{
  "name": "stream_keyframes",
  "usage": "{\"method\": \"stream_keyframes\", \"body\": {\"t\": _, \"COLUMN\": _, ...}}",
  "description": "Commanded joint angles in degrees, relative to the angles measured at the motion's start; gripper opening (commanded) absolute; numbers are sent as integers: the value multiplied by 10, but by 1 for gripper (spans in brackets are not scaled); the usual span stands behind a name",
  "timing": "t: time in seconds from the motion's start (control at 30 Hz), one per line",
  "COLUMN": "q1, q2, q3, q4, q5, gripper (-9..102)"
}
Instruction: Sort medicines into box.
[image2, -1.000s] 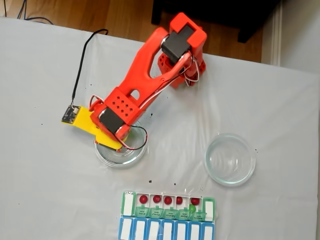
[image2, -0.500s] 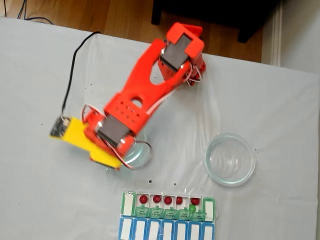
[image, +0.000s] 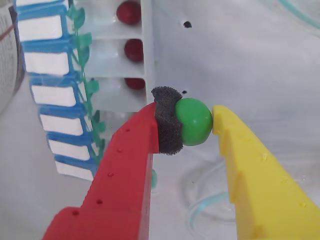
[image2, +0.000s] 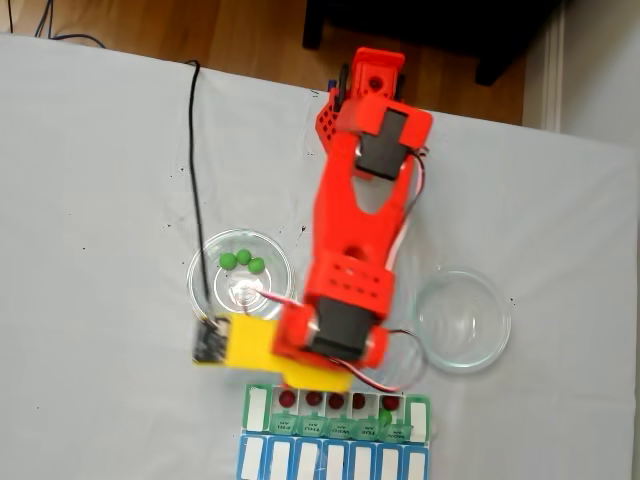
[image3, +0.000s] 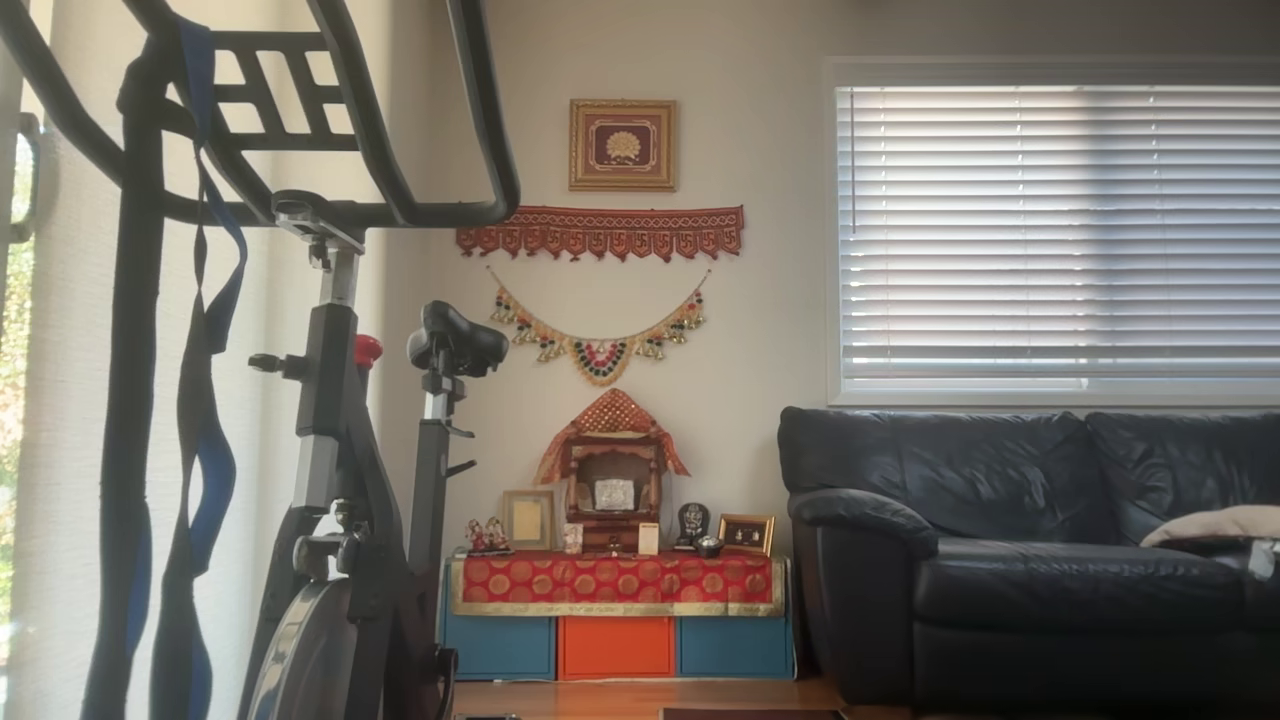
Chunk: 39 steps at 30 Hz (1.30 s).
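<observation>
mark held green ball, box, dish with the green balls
green ball (image: 194, 121), wrist view, its front face
box (image2: 417, 416), fixed view, its white right end piece
dish (image2: 206, 263), fixed view, its left rim

Fixed view. Red arm extended from its base at the top down across the white table. Its yellow end piece lay just above the box, at the box's left half; fingertips were hidden under the arm, jaw state undetermined. Box held dark red balls in its open compartments, and one green ball near its right end. Left glass dish contained three green balls. Right glass dish stood beside the arm. Blue-framed organiser lay directly below the box, touching it.
</observation>
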Motion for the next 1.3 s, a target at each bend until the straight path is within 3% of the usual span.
{"method": "stream_keyframes", "body": {"t": 0.0, "q1": -38, "q2": -13, "q3": -76, "q4": -4, "q5": 12, "gripper": 1}}
{"method": "stream_keyframes", "body": {"t": 0.47, "q1": -84, "q2": -161, "q3": -279, "q4": 111, "q5": 25, "gripper": 1}}
{"method": "stream_keyframes", "body": {"t": 0.9, "q1": -111, "q2": -180, "q3": -275, "q4": 106, "q5": 37, "gripper": 1}}
{"method": "stream_keyframes", "body": {"t": 1.27, "q1": -109, "q2": -265, "q3": -397, "q4": 113, "q5": 53, "gripper": 1}}
